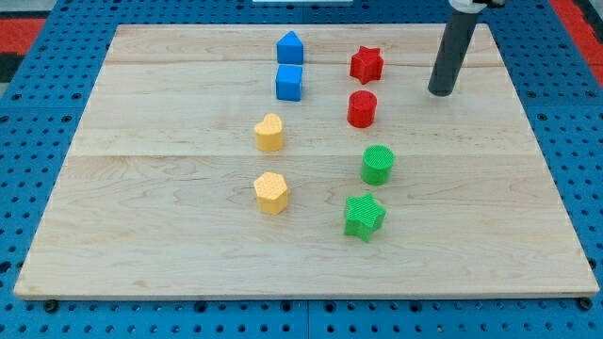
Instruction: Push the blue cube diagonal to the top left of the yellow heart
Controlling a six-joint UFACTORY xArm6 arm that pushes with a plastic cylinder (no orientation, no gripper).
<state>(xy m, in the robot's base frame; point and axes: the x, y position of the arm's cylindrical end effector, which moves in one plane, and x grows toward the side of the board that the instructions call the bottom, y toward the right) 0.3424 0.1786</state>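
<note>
My tip (440, 92) stands right of the red cylinder (362, 109), which sits between it and the blue cube (289, 83); no fingers exist.

A single camera looks down at a slant from beyond the board's (170, 235) near edge, taking in all four corners.

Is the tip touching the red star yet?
Apart. The camera view shows bare wood between my tip and the red star; the tip sits to the star's right, slightly lower in the view.
</note>
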